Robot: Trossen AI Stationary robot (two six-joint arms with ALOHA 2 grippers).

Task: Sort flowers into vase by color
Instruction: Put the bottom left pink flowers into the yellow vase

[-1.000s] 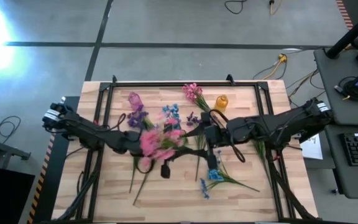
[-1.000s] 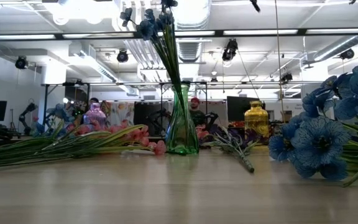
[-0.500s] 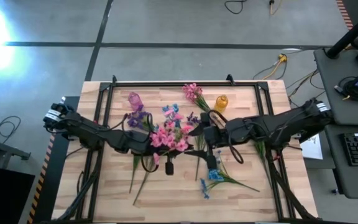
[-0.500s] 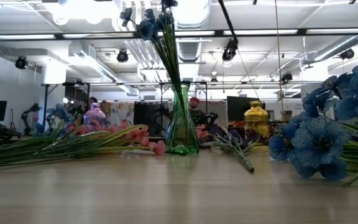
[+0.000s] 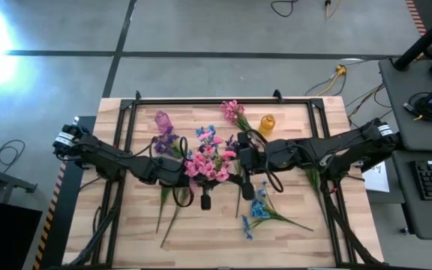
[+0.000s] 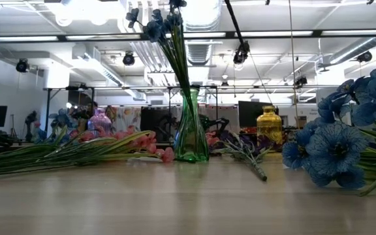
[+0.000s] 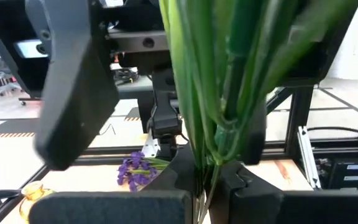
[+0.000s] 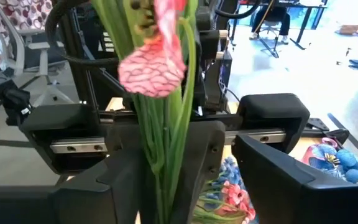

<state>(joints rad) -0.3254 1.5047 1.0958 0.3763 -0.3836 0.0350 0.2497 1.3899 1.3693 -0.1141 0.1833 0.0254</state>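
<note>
The pink flowers (image 5: 208, 163) — a bunch of thin green plastic stems topped with small ruffled, veined blossoms — hang above the middle of the pale wooden plank table (image 5: 313, 232). The left gripper (image 5: 188, 178) is clamped tight on their stems, which run as smooth green stalks between its dark matte fingers (image 7: 73, 93). The right gripper (image 5: 240, 174) faces it from the other side with its jaws partly spread around the same stems, not visibly pinching them; a pink bloom (image 8: 152, 70) sits just before its fingers (image 8: 272, 118).

A slender green glass vase (image 6: 190, 130), flared at the foot, holds blue flowers (image 6: 155, 23) on long stems. A squat amber glass vase (image 5: 267, 122) and a purple one (image 5: 161, 119) stand near the far edge — their contents cannot be told. More pink, purple and blue sprigs (image 5: 259, 212) lie loose on the boards.
</note>
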